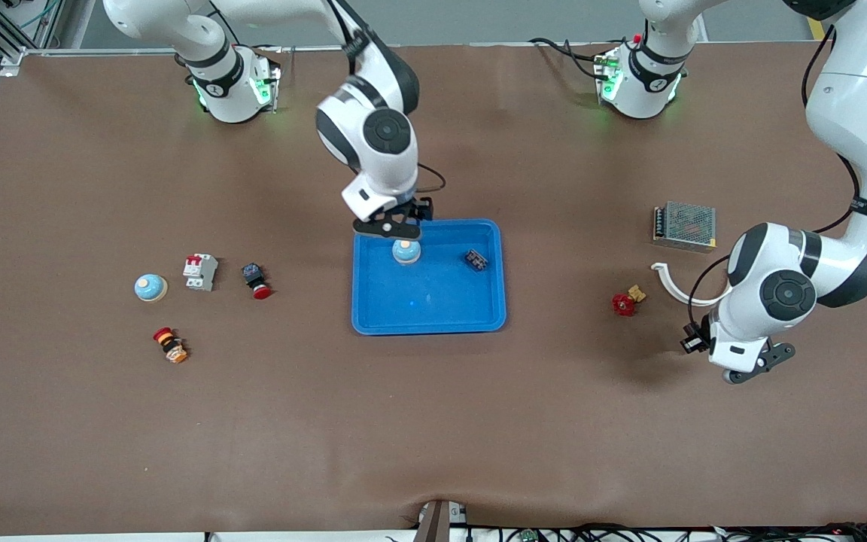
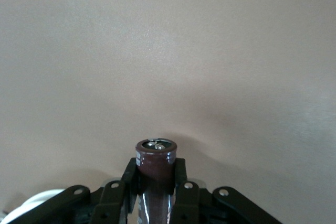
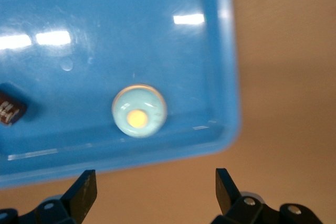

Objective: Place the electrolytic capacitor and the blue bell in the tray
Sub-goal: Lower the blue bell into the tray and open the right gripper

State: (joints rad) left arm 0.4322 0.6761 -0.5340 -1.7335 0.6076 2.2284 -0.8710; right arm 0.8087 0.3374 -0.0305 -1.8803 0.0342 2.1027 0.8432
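front view: the tray (image 1: 429, 301) sits mid-table. a blue bell (image 1: 406, 252) rests inside it, at the edge farther from the camera, with the right claw (image 1: 393, 226) hanging just over that edge above the bell. a small dark component (image 1: 476, 260) also lies in the tray, toward the left arm's end. a second bell (image 1: 150, 287) stays out on the table (image 1: 433, 421) toward the right arm's end, beside a white breaker (image 1: 199, 271) and a red-capped button (image 1: 255, 281). the left claw (image 1: 759, 366) is up over bare table at the left arm's end, near a red knob (image 1: 624, 303).

left wrist view: the left claw's fingers (image 2: 181, 181) are clamped on the electrolytic capacitor (image 2: 156, 162), a brown cylinder held upright with its terminal end showing, above plain table.

right wrist view: the right claw's fingers (image 3: 84, 190) stand wide apart and empty, the bell lying free on the tray floor below them.

judged from this, the bell half looks done. the capacitor is gripped but well apart from the tray, so carrying it over and releasing it is what remains.
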